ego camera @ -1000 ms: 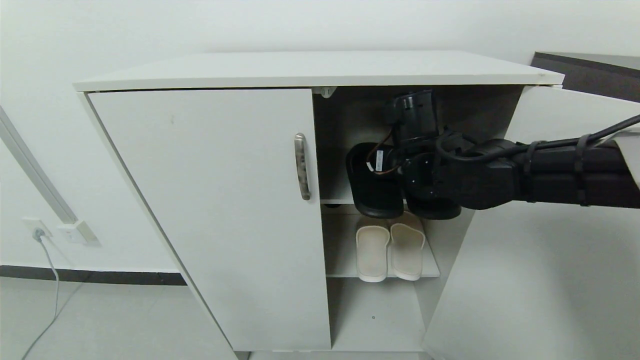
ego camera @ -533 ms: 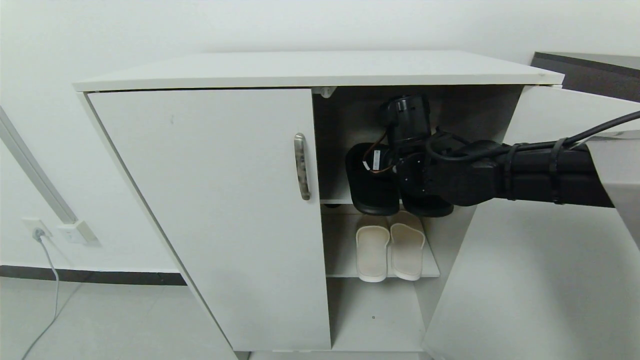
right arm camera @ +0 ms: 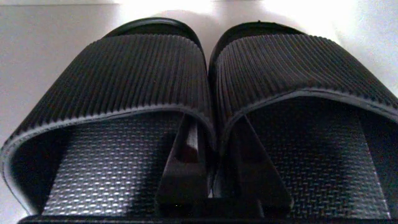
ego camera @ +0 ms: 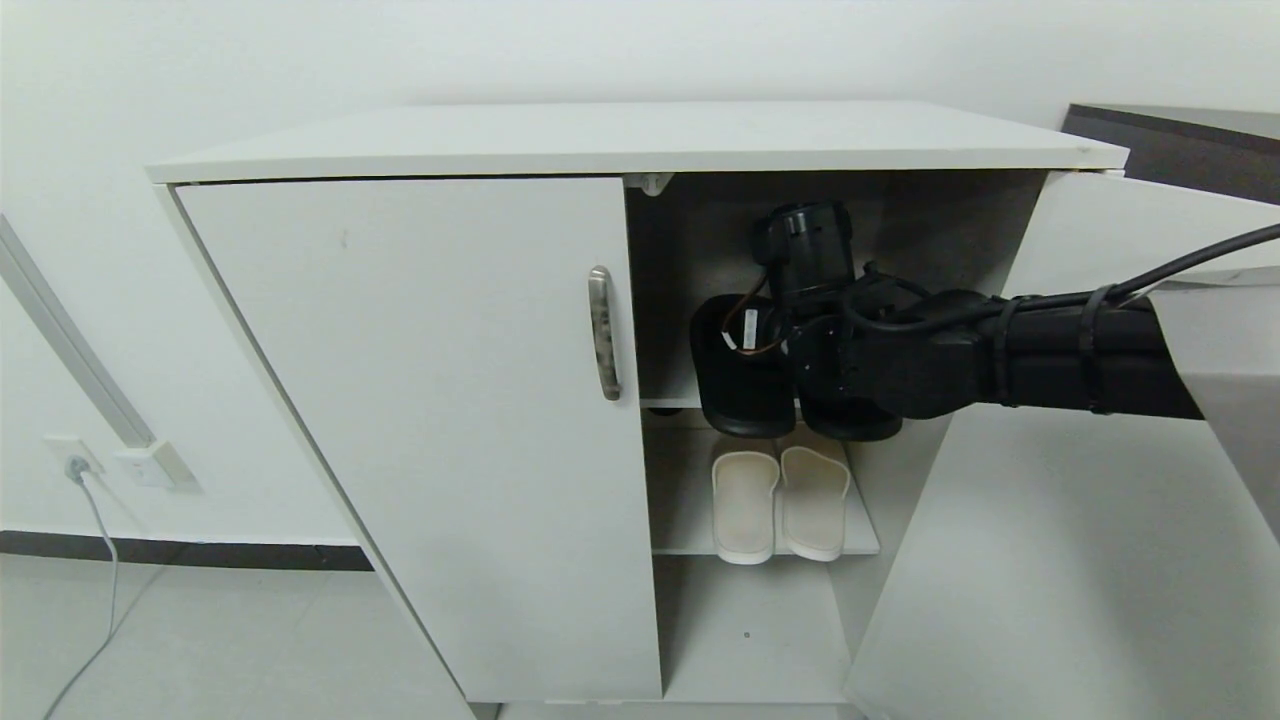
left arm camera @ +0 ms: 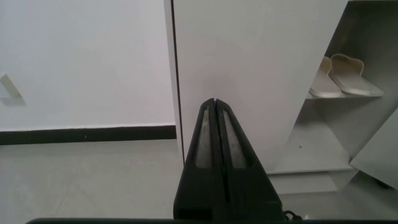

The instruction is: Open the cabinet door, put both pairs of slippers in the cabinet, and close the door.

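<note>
The right gripper [right arm camera: 208, 155] is clamped on the touching inner walls of the black slippers [ego camera: 745, 395], one on either side of its jaws. It has lowered them slightly toward the upper shelf [ego camera: 660, 403] — release looks next. The white slippers [ego camera: 780, 495] lie below the jaws. The left gripper [left arm camera: 214, 112] is closed, empty — its jaws face the cabinet [ego camera: 600, 140].

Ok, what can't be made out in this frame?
1. Head view: whether the pair of black ribbed rubber slippers rests on the upper shelf; the right arm covers their far ends.
2. Head view: the left half of the white cabinet, behind the closed white left door.
3. Right wrist view: the shelf underneath, blocked by the slippers and right gripper.
</note>
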